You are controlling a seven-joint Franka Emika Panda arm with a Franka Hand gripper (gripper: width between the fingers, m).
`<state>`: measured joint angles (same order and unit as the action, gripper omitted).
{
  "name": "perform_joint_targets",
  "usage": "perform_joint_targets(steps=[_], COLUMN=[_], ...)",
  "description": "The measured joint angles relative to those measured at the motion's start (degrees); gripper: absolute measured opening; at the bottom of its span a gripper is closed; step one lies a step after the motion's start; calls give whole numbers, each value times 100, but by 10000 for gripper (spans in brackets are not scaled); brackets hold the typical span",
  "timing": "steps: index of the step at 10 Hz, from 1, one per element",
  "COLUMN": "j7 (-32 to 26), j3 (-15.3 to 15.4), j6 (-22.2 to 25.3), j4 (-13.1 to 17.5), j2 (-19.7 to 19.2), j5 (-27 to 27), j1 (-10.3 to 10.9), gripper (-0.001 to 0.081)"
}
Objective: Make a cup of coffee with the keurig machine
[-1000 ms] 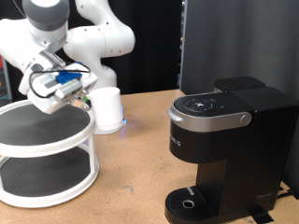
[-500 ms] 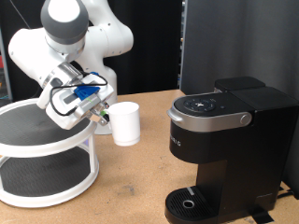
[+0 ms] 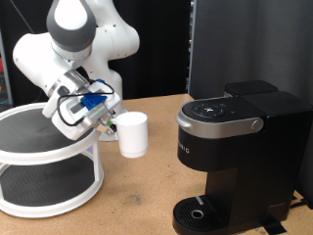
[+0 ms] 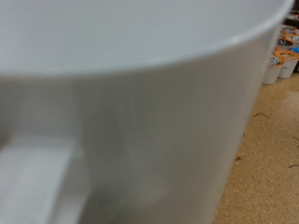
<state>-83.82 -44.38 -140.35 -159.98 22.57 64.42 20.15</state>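
Exterior view shows you the gripper (image 3: pixel 106 121) pinching the cup (image 3: pixel 132 134) by its handle, up off the table (image 3: pixel 147 176), beside the round white shelf (image 3: pixel 49 162). Your cup hangs well to the left of the keurig machine (image 3: pixel 240 157). Up close, the cup (image 4: pixel 140 121) fills the wrist view, and you can see partly inside it.

A smooth, glossy white cylindrical mug (image 3: pixel 133 134) is being shown beside a matt black boxy plastic coffee maker (image 3: pixel 238 157) with a satin silver-grey lid handle.
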Motion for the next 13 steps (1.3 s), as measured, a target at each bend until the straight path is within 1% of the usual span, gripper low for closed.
perform_joint_targets(steps=[2, 4, 6, 10, 13], j7=[-431, -894, -1229, -1535, -1604], j3=[-1, -3, -2, 30, 137], j6=[-201, -223, -154, 69, 261], j4=[1, 49, 106, 283, 482], j2=[-300, -688, -1097, -1811, -2181], j5=[504, 1088, 1529, 2123, 2415], j1=[232, 439, 583, 733, 743], gripper=[63, 63, 63, 63, 63])
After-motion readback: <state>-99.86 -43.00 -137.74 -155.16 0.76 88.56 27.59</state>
